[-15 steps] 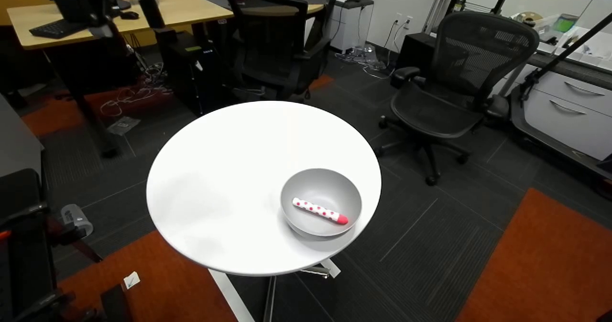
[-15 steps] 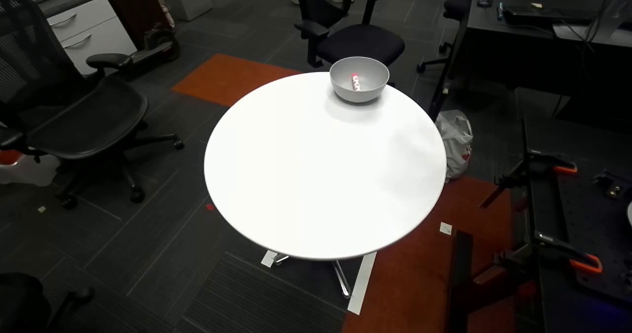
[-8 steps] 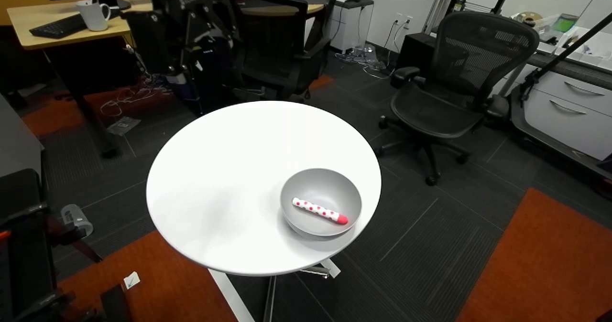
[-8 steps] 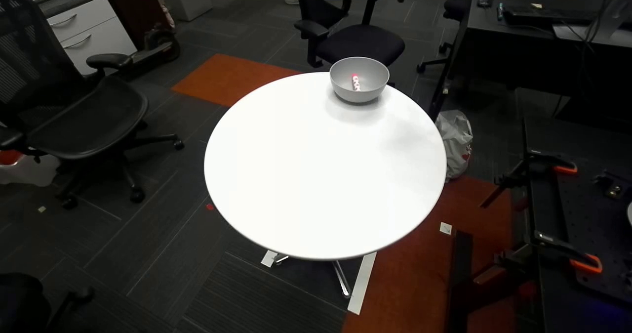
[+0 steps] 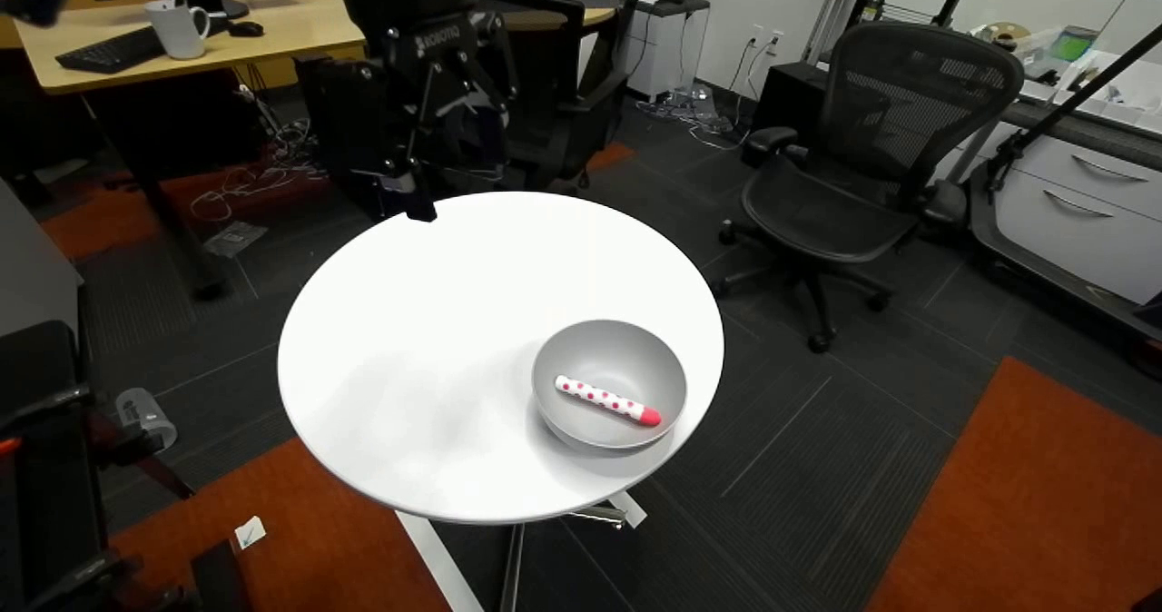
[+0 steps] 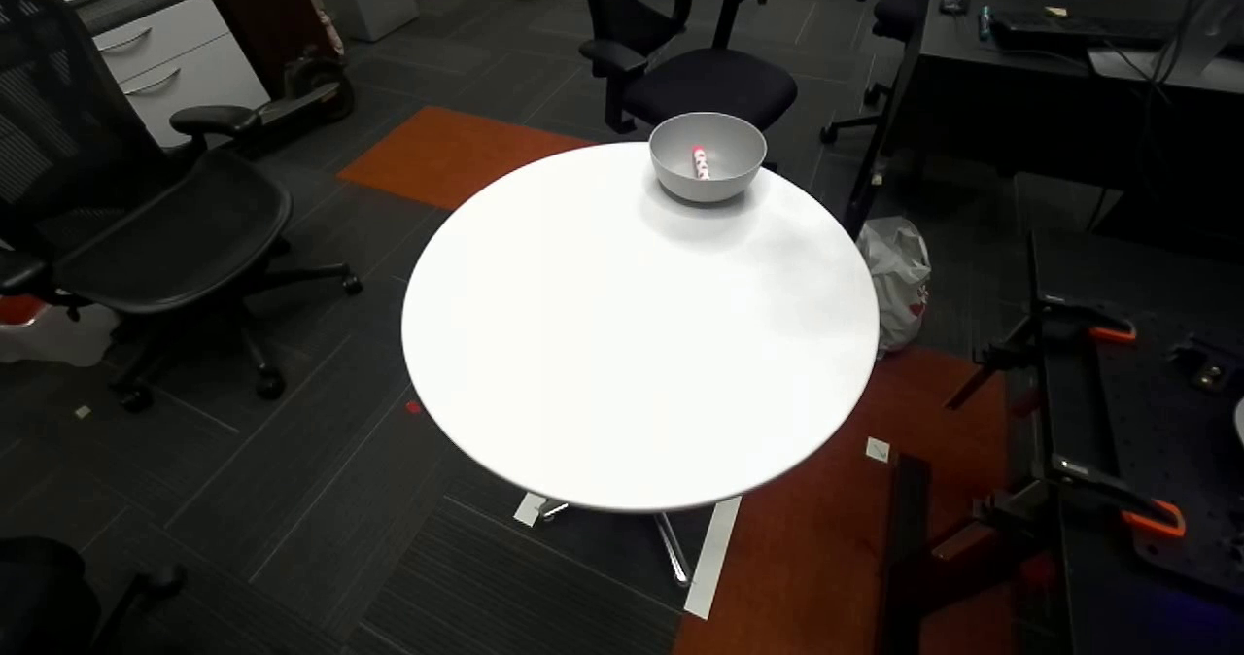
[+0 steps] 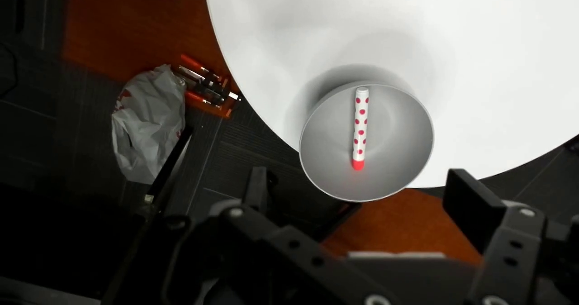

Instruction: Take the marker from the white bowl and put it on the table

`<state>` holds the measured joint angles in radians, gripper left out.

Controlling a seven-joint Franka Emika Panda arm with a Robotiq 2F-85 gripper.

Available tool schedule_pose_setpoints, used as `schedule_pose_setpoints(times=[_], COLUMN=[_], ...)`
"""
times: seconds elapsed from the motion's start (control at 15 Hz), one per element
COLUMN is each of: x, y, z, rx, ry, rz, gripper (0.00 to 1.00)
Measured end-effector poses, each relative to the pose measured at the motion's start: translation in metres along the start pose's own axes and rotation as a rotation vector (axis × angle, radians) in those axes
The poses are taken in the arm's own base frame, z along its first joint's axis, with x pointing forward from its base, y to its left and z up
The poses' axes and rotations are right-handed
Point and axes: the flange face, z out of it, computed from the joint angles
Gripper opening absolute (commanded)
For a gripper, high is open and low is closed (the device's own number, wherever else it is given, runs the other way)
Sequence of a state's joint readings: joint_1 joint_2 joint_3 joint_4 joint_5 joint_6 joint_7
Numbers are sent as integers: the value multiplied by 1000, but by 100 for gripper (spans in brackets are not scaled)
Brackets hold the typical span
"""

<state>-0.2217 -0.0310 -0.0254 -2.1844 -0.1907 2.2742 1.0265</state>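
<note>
Near the round white table (image 6: 622, 344) sat a plastic bag (image 6: 896, 281), contents hidden; close to the table's edge stood the greyish-white bowl (image 7: 391, 146). The gripper (image 7: 360, 183) had its jaws wide apart, and inside the bowl lay the red-dotted marker (image 7: 360, 128).

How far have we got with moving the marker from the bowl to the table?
Done: only preparation, it seems; the hand is open, with the bowl in the wrist view. Right now: no grip; it holds nothing and is clear of the marker. Left: the whole transfer, since the marker lies inside the bowl: grip it, lift it out, lay it on the table.
</note>
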Motion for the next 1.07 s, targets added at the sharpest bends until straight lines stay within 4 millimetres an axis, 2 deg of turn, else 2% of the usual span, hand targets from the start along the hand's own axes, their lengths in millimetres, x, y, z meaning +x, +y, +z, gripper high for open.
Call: schedule_pose_setpoints(times=[0.33,0.47,1.07], x=[1,4,39], y=[0,-1,-20], z=[1,9,83], rx=[1,0,50], ry=[-4,-16,-55], rz=[3,11,53], gripper=[100,100,100])
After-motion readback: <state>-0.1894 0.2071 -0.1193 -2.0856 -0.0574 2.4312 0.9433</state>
